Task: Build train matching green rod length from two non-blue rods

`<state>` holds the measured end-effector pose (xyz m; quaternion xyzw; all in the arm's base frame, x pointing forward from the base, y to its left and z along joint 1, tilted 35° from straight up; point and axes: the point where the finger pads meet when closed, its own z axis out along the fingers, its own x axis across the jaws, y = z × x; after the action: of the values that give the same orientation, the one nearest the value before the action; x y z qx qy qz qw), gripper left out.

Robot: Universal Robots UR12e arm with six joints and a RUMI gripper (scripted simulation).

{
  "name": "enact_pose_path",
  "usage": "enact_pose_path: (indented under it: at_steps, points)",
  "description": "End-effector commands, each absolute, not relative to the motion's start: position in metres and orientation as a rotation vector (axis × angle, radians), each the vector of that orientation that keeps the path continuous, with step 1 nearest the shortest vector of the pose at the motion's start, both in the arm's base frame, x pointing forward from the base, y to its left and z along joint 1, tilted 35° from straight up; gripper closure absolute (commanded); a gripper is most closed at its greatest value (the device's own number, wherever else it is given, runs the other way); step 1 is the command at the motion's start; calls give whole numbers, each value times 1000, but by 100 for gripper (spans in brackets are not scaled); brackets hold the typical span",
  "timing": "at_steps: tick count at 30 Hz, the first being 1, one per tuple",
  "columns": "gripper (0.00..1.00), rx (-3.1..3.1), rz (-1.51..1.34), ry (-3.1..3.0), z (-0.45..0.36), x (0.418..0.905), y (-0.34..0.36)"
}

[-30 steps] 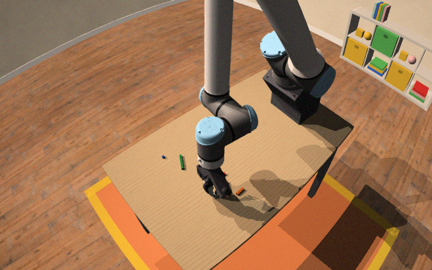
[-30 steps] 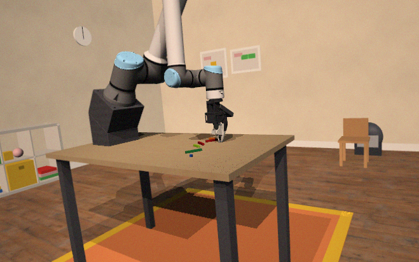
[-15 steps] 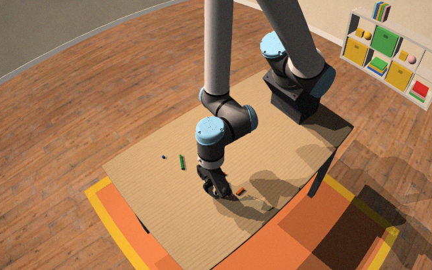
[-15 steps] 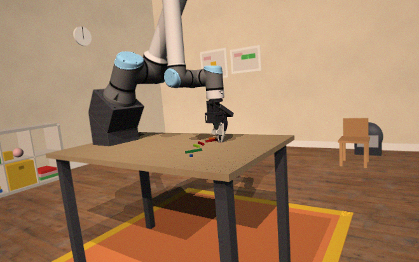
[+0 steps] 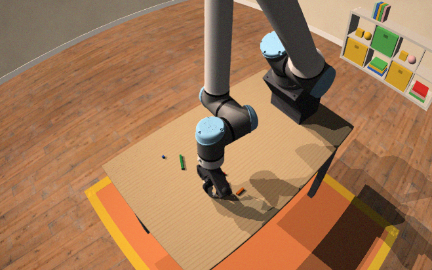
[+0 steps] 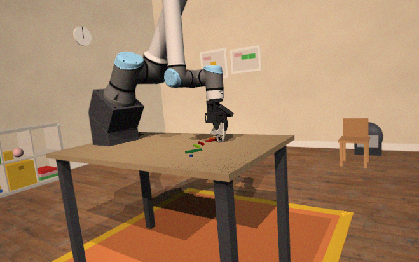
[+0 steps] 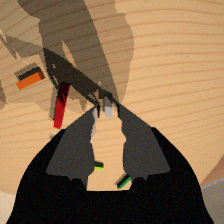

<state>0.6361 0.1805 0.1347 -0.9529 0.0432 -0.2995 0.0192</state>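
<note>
The green rod (image 5: 181, 162) lies flat on the table, with a small blue rod (image 5: 163, 156) to its left. My gripper (image 5: 216, 194) points down at the table top, right of the green rod. In the wrist view its fingertips stand almost together with nothing between them. A red rod (image 7: 61, 105) lies just left of the fingertips, apart from them. An orange rod (image 7: 30, 78) lies further left; it also shows beside the gripper in the top view (image 5: 240, 191). A lime rod (image 7: 99, 166) and the green rod (image 7: 124, 182) show behind the fingers.
The arm's base (image 5: 293, 97) stands at the table's far corner. The rods sit in a loose row (image 6: 199, 145) near the middle of the table. The table's front edge is close to the gripper. A shelf (image 5: 395, 57) stands off the table.
</note>
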Motion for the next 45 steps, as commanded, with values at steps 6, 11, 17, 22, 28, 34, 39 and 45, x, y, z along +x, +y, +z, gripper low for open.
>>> enact_pose_path:
  at_steps: [6,11,17,22,28,34,39,45]
  points:
    - [86,-2956,-936,133,138,637,181]
    - [86,-2958,-931,133,144,629,181]
    - [86,-2958,-931,134,157,620,180]
    - [86,-2958,-931,135,178,605,179]
    - [86,-2957,-934,134,202,591,179]
    - [86,-2956,-936,134,210,587,179]
    - [0,-2956,-937,134,211,586,179]
    - [0,-2956,-934,133,210,586,180]
